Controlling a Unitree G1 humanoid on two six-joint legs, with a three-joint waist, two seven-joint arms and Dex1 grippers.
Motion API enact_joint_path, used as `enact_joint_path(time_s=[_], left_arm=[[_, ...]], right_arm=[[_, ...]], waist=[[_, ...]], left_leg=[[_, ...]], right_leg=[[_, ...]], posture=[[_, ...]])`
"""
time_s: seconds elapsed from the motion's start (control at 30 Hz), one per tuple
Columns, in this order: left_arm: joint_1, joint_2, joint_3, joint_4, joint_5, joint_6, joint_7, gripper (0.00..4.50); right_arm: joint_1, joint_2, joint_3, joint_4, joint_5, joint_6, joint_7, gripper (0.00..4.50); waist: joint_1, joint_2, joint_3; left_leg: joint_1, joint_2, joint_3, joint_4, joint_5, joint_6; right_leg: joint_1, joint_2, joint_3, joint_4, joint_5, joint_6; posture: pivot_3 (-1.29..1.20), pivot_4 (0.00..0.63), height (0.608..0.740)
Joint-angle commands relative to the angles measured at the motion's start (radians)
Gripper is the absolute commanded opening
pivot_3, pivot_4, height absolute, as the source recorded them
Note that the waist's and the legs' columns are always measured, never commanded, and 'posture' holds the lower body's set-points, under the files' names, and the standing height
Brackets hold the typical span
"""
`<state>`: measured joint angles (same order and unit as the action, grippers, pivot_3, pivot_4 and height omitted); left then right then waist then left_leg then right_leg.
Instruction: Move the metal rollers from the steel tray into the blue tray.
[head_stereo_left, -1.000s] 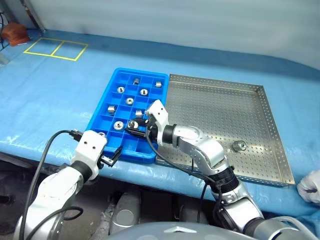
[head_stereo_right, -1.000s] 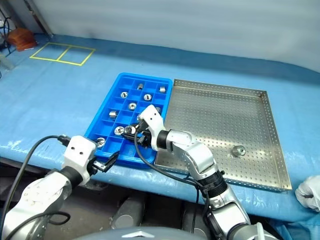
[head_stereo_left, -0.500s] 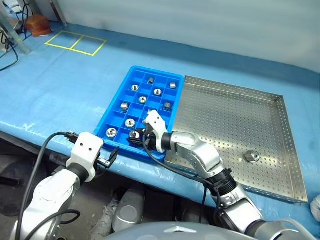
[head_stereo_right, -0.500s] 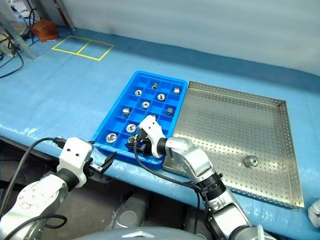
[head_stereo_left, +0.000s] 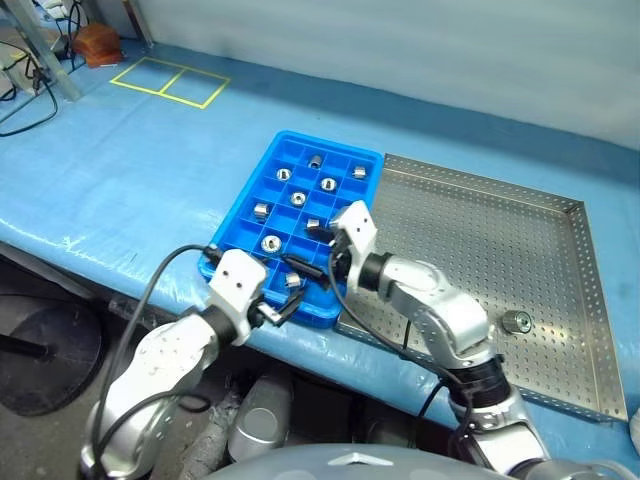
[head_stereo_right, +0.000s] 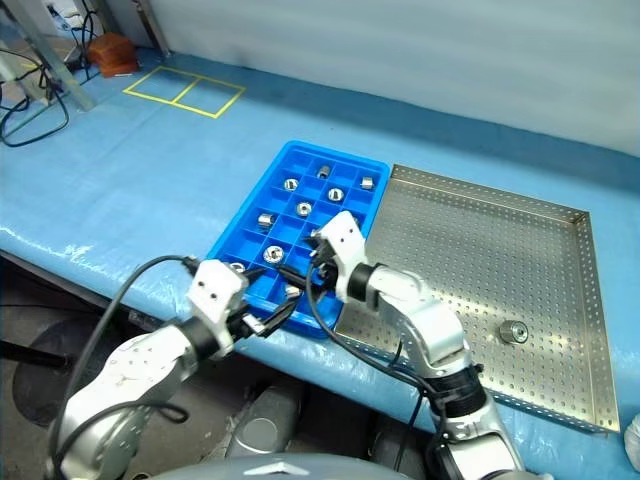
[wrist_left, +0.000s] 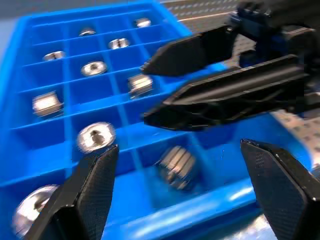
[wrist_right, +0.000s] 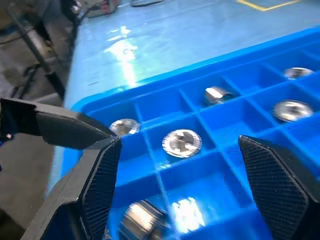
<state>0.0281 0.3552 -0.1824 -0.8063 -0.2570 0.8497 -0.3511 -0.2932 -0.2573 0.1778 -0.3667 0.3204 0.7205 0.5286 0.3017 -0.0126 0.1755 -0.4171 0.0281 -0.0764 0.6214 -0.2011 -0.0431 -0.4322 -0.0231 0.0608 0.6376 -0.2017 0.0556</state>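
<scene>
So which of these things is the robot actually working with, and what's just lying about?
Part of the job:
- metal rollers, most already in the blue tray
- last roller on the steel tray
- blue tray
- steel tray
- left gripper and right gripper, both open

Just lying about:
- blue table cover
- yellow tape squares
- cables

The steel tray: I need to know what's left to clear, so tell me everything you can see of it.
The steel tray is a large square of silver-grey metal with a perforated, dotted floor and a low raised rim. It lies flat on the blue-covered table, its left edge right beside the blue tray. One metal roller rests on its floor near the front right. The right arm reaches over its front left corner.
</scene>
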Motion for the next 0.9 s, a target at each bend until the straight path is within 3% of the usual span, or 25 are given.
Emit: enact_joint_path(time_s=[0.03,0.27,0.57,0.73,0.9], left_arm=[[-0.084,-0.026,-0.047,0.095,0.004,-0.085,-0.029,4.24],[-0.219,-0.056,-0.123,0.276,-0.002,-0.214,-0.134,4.24],[-0.318,-0.092,-0.198,0.43,0.003,-0.33,-0.257,4.24],[-0.324,-0.096,-0.21,0.455,0.012,-0.347,-0.273,4.24],[-0.318,-0.087,-0.211,0.453,0.018,-0.344,-0.277,4.24]], right_arm=[[0.027,-0.064,-0.102,-0.089,-0.011,0.05,-0.061,3.96],[0.12,-0.173,-0.223,-0.221,-0.081,0.169,-0.202,3.96],[0.254,-0.171,-0.338,-0.318,-0.165,0.333,-0.363,3.96],[0.277,-0.11,-0.383,-0.295,-0.15,0.332,-0.384,3.96],[0.271,-0.061,-0.409,-0.252,-0.139,0.314,-0.388,3.96]], waist=[[-0.013,0.0,0.0],[-0.105,0.001,0.0],[-0.29,0.001,-0.001],[-0.348,0.002,-0.001],[-0.365,0.002,-0.001]], left_leg=[[0.0,0.0,0.0,0.0,0.0,0.0],[-0.002,0.0,0.0,0.0,-0.002,0.004],[-0.002,-0.001,0.001,0.005,-0.004,0.008],[0.003,-0.001,0.003,0.006,-0.004,0.009],[0.005,-0.001,0.004,0.008,-0.002,0.011]], right_leg=[[0.0,0.0,0.0,0.0,0.0,0.0],[0.002,0.0,0.0,-0.005,0.0,0.001],[0.005,-0.001,0.003,-0.007,0.001,0.004],[0.006,0.0,0.007,-0.001,0.001,0.005],[0.006,0.0,0.008,0.006,0.001,0.005]], posture=[[0.28,0.15,0.74],[0.11,0.15,0.74],[-0.03,0.15,0.74],[-0.05,0.15,0.74],[-0.04,0.15,0.74]])
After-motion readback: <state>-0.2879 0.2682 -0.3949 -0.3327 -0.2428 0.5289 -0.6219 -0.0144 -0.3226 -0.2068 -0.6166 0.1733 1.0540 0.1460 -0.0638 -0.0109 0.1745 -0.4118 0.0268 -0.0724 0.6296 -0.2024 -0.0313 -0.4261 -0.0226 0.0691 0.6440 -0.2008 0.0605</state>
